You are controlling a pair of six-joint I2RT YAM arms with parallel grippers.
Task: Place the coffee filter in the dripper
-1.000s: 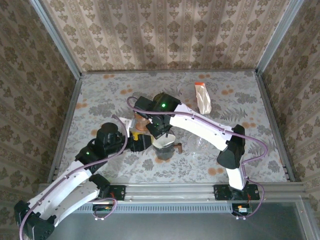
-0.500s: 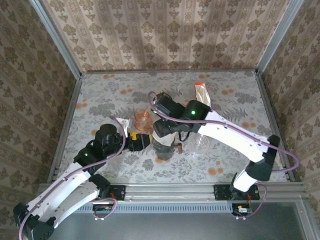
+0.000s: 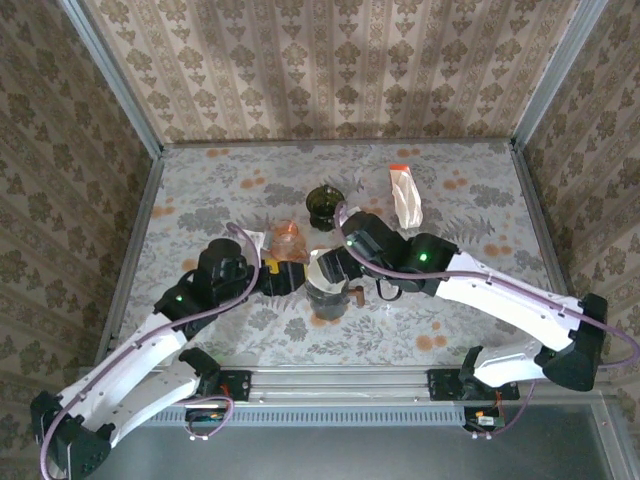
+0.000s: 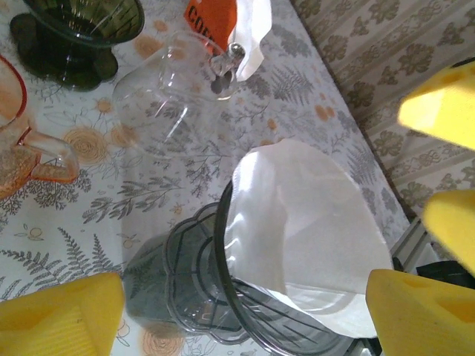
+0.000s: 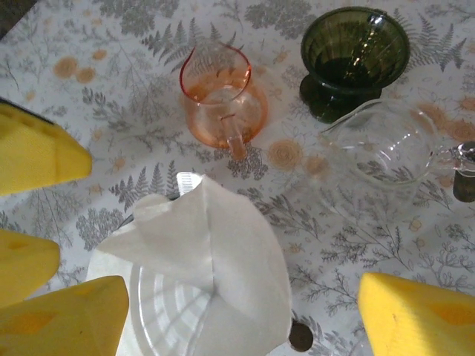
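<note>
Coffee filter (image 5: 223, 252) sits in dripper (image 4: 185, 285) beneath spread right gripper (image 5: 243, 297).

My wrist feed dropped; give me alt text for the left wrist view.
A white coffee filter sits in the grey dripper, its edge above the rim. Behind are a clear glass jug, a green dripper and an orange pitcher.

The left arm (image 3: 140, 355) and the right arm (image 3: 500, 290) are both wearing smooth white shells between bulky black joints, each glowing with a small green light (image 3: 422, 257) and trailing a looping purple cable (image 3: 250, 240), and each is ending in blocky, wedge-shaped yellow fingers (image 4: 63, 317).
</note>
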